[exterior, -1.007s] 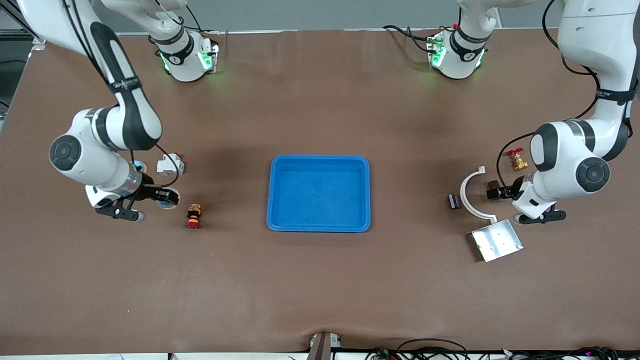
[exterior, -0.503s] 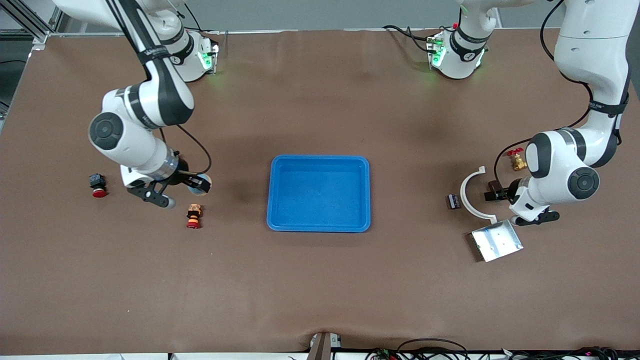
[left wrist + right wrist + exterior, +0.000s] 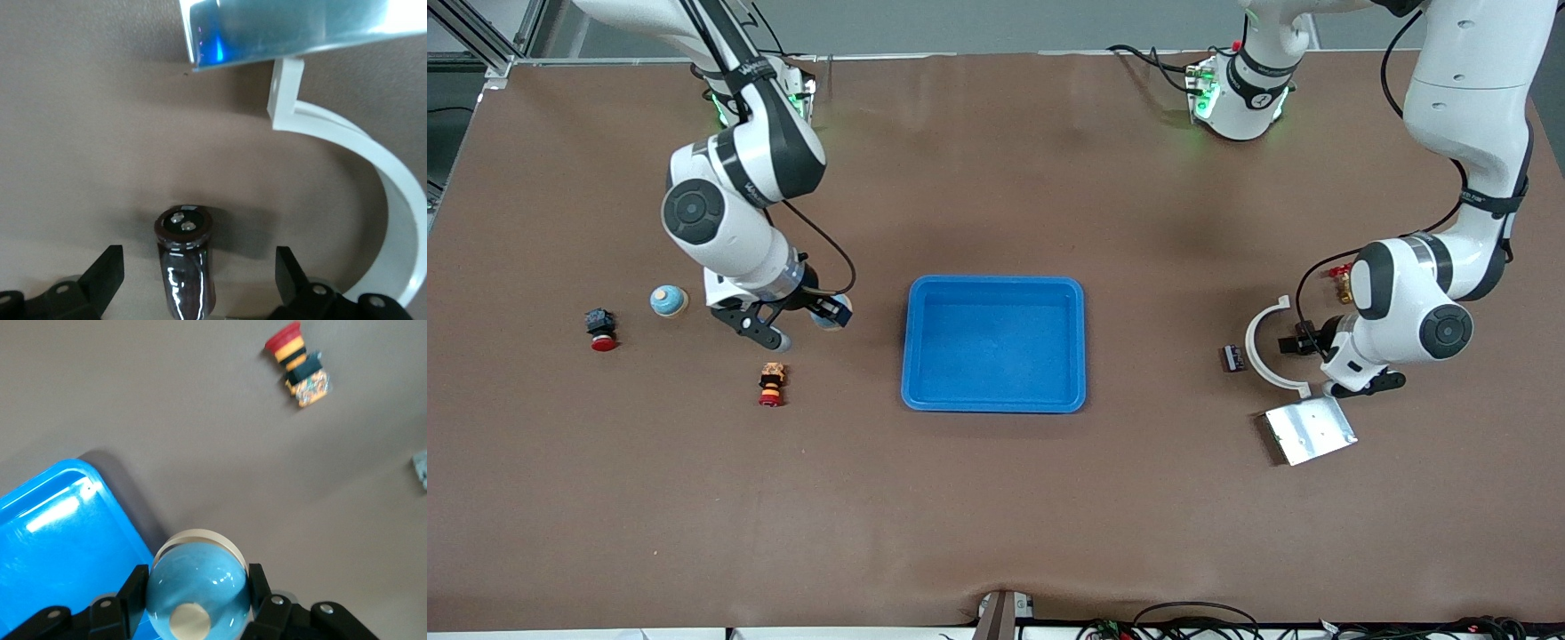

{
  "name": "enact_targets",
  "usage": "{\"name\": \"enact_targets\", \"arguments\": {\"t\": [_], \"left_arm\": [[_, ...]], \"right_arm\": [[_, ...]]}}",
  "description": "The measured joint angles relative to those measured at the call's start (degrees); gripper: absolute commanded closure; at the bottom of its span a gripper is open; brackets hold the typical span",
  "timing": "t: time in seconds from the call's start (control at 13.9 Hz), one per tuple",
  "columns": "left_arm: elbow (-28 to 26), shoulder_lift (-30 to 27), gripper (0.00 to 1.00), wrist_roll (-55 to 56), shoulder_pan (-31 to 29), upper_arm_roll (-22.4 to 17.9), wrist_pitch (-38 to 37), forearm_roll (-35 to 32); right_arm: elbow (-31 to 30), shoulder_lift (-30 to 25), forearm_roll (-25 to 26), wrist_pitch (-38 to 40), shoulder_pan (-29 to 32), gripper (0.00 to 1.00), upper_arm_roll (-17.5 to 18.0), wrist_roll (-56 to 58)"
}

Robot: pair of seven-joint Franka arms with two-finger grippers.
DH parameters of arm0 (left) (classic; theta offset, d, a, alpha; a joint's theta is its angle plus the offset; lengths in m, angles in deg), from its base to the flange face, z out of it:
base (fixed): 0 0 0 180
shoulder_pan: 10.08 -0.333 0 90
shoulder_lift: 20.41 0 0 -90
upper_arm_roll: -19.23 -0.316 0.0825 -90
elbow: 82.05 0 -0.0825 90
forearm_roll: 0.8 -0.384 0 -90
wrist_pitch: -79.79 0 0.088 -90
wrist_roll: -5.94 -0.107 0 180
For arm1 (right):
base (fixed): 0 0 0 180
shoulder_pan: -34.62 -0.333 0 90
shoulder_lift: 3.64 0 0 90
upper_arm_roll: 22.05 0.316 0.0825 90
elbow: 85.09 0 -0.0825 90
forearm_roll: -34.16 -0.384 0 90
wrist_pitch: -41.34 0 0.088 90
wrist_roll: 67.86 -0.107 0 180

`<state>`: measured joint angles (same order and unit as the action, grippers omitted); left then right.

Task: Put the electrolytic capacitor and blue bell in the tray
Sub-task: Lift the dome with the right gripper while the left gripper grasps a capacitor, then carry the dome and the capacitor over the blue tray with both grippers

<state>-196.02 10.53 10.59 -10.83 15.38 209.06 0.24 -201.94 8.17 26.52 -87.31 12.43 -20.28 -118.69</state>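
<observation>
Blue bell (image 3: 197, 587): clamped between my right gripper (image 3: 800, 322) fingers, in the air just beside the tray (image 3: 993, 402) rim on the right arm's end.
Capacitor (image 3: 185, 267): on the table between my left gripper (image 3: 200, 280) fingers, which are spread and not touching it, beside the white curved bracket (image 3: 373, 173).
Tray: empty.
Doing it well: carry the bell fully over the rim, lower it, then release; centre on the capacitor before closing.
</observation>
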Motion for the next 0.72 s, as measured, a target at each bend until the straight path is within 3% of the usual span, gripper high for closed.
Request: {"name": "enact_targets", "arguments": {"t": [0.07, 0.22, 0.29, 0.5, 0.72], "left_arm": [[-0.08, 0.02, 0.11, 0.0, -0.01, 0.0, 0.05, 0.01], [-0.07, 0.01, 0.58, 0.01, -0.06, -0.03, 0.18, 0.01], [-0.07, 0.0, 0.72, 0.0, -0.2, -0.04, 0.21, 0.01], [0.05, -0.26, 0.97, -0.11, -0.66, -0.04, 0.21, 0.01], [0.07, -0.55, 1.0, -0.12, -0.73, -0.03, 0.21, 0.02]], "right_arm": [[0.0, 0.0, 0.0, -0.03, -0.86, 1.0, 0.01, -1.69], [0.0, 0.0, 0.0, -0.12, -2.52, 1.0, 0.01, -4.4], [0.0, 0.0, -0.01, -0.33, -3.26, 1.0, 0.0, -5.56], [-0.01, 0.4, -0.01, -1.97, -5.54, 1.0, 0.0, -9.39], [-0.11, 2.14, 0.01, -5.3, -8.22, 1.0, -0.01, -13.25]]}}
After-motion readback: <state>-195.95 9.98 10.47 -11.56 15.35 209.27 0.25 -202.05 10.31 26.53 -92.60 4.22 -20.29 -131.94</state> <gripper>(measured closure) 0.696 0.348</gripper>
